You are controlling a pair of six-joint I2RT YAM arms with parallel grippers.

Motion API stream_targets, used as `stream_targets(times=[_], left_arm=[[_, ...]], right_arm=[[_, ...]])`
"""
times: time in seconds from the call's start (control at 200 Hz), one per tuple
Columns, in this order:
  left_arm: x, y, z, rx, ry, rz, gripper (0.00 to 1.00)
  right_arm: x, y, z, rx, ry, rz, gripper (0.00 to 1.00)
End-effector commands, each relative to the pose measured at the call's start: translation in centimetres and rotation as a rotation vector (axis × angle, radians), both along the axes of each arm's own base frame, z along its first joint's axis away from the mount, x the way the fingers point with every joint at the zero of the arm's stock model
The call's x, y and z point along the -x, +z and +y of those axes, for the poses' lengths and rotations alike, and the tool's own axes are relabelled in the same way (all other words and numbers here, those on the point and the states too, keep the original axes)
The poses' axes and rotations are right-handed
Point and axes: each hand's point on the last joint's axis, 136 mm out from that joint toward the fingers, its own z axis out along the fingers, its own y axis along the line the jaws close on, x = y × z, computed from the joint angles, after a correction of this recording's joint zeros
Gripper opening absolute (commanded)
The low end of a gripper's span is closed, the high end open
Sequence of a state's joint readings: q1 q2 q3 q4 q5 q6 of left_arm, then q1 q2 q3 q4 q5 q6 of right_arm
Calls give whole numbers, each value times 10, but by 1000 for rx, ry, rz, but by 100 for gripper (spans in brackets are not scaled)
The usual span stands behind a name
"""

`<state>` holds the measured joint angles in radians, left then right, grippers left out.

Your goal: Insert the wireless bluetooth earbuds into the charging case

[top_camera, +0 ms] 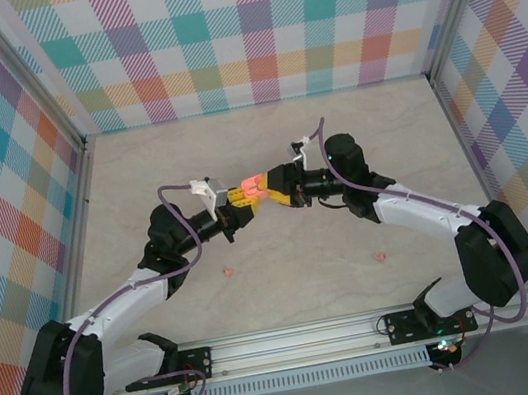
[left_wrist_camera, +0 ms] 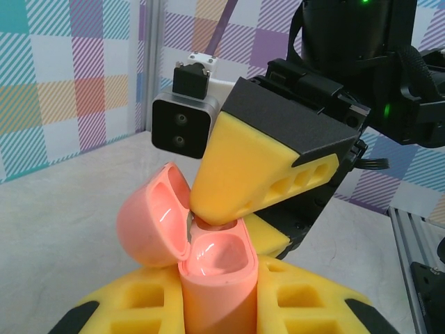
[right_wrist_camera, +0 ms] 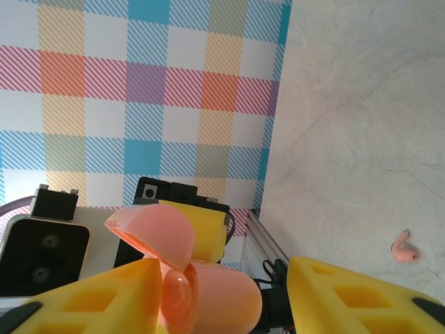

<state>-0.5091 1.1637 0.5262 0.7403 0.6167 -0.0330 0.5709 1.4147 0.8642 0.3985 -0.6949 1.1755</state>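
Note:
My left gripper (top_camera: 236, 200) is shut on a salmon-orange charging case (left_wrist_camera: 215, 285), held sideways above mid-table with its lid (left_wrist_camera: 149, 216) swung open. My right gripper (top_camera: 278, 187) meets it from the right, jaws wide apart. One of its yellow fingers (left_wrist_camera: 257, 167) presses its tip into the case's far cavity, while the near cavity looks empty. In the right wrist view the case (right_wrist_camera: 229, 299) lies between my spread fingers (right_wrist_camera: 361, 299). Two salmon-orange earbuds (top_camera: 227, 269) (top_camera: 381, 257) lie on the table; one earbud (right_wrist_camera: 404, 247) is in the right wrist view. The lilac-purple earbuds are out of view.
The marbled tabletop (top_camera: 264, 137) is walled by checked panels on three sides. An aluminium rail (top_camera: 367, 327) carrying both arm bases runs along the near edge. Both loose earbuds lie between the arms and that rail.

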Motion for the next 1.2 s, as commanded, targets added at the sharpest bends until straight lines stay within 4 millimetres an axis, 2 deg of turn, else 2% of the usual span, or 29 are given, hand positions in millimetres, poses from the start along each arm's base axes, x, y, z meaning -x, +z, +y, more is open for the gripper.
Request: stream_targets(times=[0.0, 0.14, 0.35, 0.44, 0.51, 0.575, 0.745, 0.89, 1.07, 1.195], left_arm=[[3, 23, 2, 18, 18, -87, 0], [-1, 13, 20, -74, 134, -68, 0], [11, 5, 44, -109, 228, -46, 0], [15, 3, 54, -125, 268, -24, 0], [17, 2, 61, -143, 297, -14, 0], [19, 0, 70, -158, 335, -5, 0], [25, 8, 92, -149, 436, -7, 0], [28, 15, 108, -135, 508, 0, 0], [25, 15, 134, -126, 650, 42, 0], [26, 19, 149, -84, 723, 57, 0]], right_arm=[[5, 16, 4, -33, 30, -30, 54], [8, 12, -10, 51, -39, -58, 56], [7, 1, -51, 250, -214, -159, 55], [9, -17, -59, 317, -227, -145, 54], [12, -40, -58, 357, -203, -106, 51], [16, -63, -51, 400, -161, -82, 47], [39, -113, -8, 545, 46, -148, 41], [59, -147, 27, 575, 227, -269, 37], [89, -178, 66, 643, 470, -423, 36], [101, -187, 87, 701, 559, -542, 35]])
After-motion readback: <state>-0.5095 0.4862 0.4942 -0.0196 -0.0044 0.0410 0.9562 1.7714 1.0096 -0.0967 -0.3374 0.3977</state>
